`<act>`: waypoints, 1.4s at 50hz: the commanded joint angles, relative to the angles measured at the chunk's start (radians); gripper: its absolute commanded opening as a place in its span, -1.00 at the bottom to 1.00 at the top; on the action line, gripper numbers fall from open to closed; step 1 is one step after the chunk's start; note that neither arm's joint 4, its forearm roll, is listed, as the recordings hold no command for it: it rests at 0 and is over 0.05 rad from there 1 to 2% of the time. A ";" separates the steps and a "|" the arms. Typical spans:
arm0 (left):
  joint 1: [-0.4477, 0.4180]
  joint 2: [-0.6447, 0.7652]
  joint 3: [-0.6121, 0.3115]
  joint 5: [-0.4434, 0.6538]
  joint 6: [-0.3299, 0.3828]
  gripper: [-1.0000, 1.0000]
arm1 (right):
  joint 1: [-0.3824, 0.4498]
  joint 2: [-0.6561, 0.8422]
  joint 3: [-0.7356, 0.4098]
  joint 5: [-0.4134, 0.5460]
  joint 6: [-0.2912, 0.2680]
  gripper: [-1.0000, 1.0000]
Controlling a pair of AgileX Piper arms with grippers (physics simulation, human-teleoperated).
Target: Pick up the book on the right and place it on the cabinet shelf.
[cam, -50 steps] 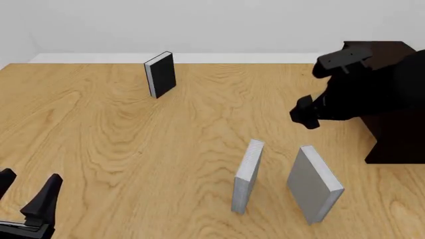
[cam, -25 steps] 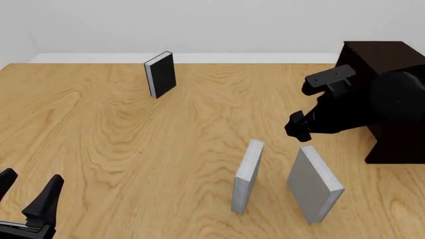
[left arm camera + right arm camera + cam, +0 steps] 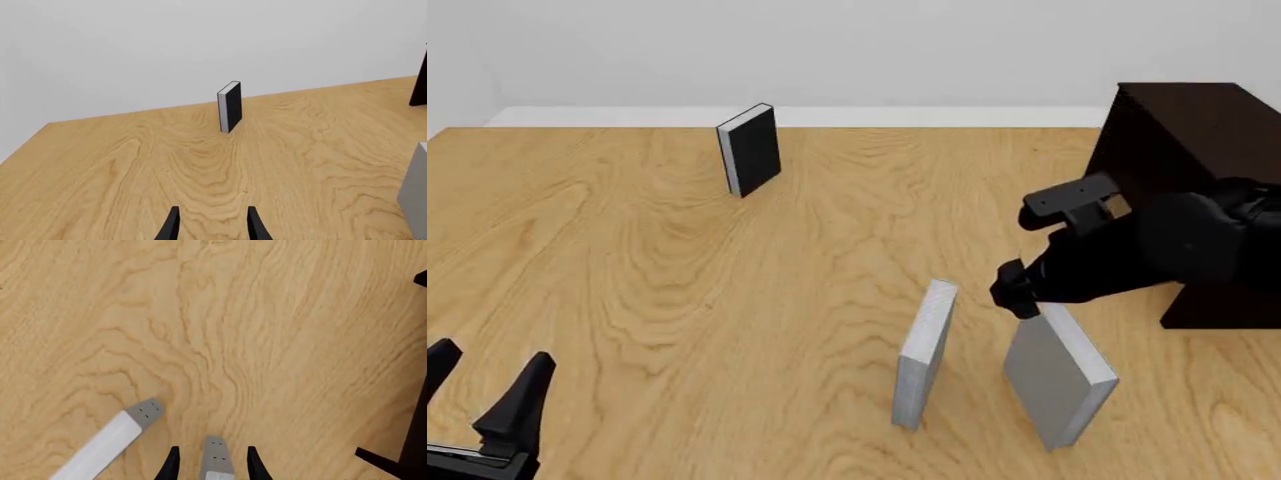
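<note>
My left gripper [image 3: 481,385] sat parked with jaws apart, holding nothing. Right of the slim book [image 3: 922,352], the book [image 3: 1058,370] stood upright on the table [image 3: 667,280], long axis vertical, top edge running away from me. My right gripper [image 3: 210,462] straddled that edge, jaws spread, not yet pinching. I judged the grasp came next: descend, close, then lift toward the cabinet [image 3: 1194,150].

Grey book [image 3: 1054,375] upright on table, dark cabinet shelf [image 3: 1214,200] behind
</note>
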 commanded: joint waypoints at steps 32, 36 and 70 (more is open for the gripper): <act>-0.005 0.000 0.000 0.010 0.010 1.00 | -0.028 0.034 0.113 -0.081 -0.023 1.00; -0.007 0.000 0.000 0.011 0.010 1.00 | -0.024 0.034 0.124 -0.085 -0.022 1.00; -0.011 0.000 0.000 0.017 0.008 1.00 | -0.062 0.011 0.103 -0.053 -0.110 -1.00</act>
